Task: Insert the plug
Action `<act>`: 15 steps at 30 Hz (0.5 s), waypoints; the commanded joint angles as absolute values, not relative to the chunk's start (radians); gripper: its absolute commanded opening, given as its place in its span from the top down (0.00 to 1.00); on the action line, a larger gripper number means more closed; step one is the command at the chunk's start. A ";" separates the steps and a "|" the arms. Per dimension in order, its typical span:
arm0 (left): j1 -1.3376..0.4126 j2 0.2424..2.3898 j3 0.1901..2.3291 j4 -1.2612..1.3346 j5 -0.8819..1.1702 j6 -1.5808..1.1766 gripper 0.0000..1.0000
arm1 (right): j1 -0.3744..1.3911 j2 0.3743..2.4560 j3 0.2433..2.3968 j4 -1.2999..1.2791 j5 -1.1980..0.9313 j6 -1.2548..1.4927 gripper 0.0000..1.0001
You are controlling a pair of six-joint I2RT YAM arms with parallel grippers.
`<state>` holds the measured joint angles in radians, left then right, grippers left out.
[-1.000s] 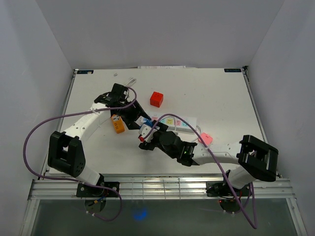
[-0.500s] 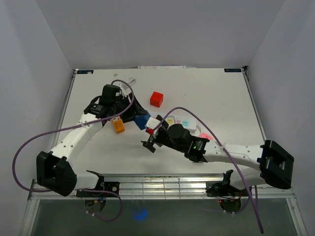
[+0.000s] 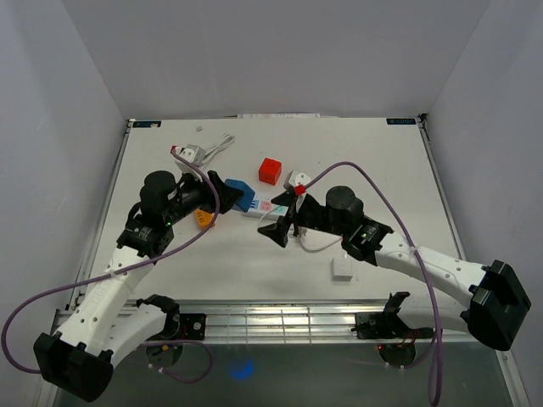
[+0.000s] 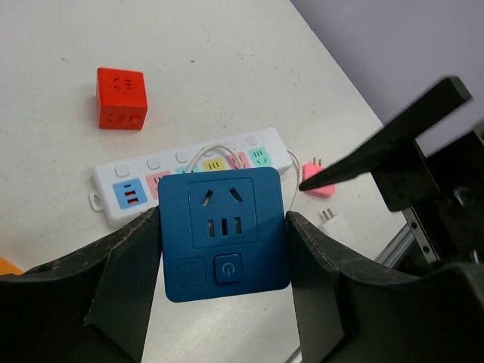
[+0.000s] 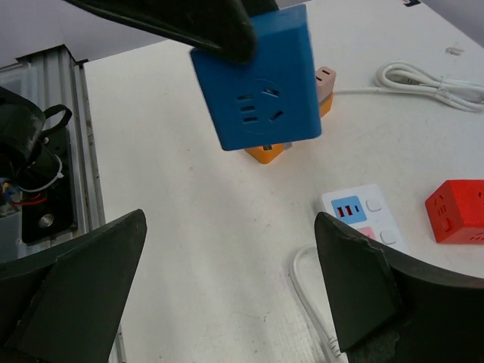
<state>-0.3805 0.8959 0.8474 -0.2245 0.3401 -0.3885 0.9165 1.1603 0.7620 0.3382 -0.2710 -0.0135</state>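
Left arm: bent, reached toward 1 o'clock. Left tool (image 4: pixel 223 243) gripped the blue socket cube (image 5: pixel 257 76), held clear of the worktop (image 3: pixel 373 161). Right arm: stretched toward 10 o'clock. Right tool (image 5: pixel 227 302) gaped wide, empty, facing the cube. White plug (image 3: pixel 342 269) lay at its 5 o'clock, bare worktop around.

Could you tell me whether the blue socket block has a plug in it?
Empty: the blue socket block shows bare slots in both wrist views, and the right gripper is open.
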 commanded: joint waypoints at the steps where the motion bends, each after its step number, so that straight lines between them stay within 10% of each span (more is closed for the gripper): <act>1: -0.380 0.853 0.831 -0.146 0.507 -0.192 1.00 | 0.850 1.173 0.805 0.336 -0.471 0.077 0.04; 15: -0.368 0.940 0.899 -0.421 0.388 0.350 1.00 | 0.821 1.226 0.850 0.328 -0.485 0.058 0.04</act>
